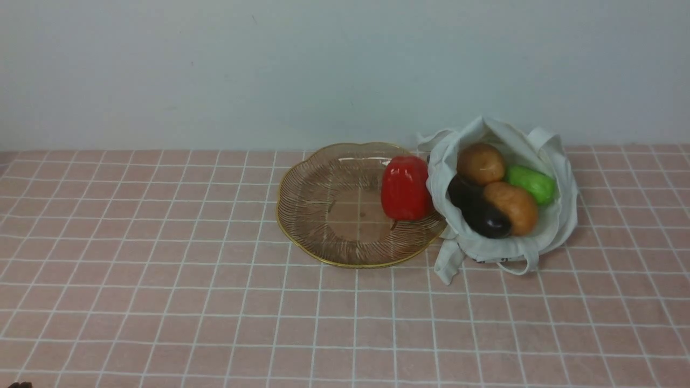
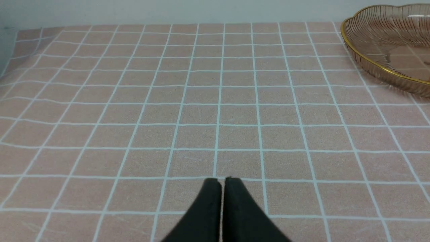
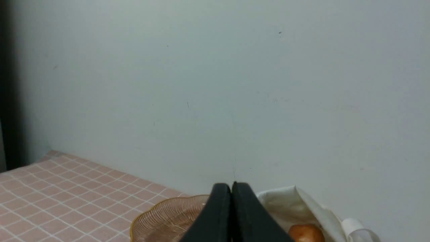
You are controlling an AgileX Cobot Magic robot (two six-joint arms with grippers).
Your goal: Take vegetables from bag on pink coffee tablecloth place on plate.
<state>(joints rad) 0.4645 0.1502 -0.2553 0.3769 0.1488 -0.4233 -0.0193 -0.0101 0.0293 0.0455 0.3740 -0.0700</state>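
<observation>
Currently red pepper sits on the right side of the plate, touching the bag. Bag lies open just right of the plate on the pink tablecloth, holding potatoes, eggplant and cucumber. Left pincer is pressed closed, empty, over bare cloth. Right pincer is likewise closed and empty.

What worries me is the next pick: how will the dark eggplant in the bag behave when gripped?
The eggplant looks glossy and rounded, so it may slip out of a pinch. It lies against a potato in the soft bag, so pulling it probably shifts its neighbours and the bag wall.
</observation>
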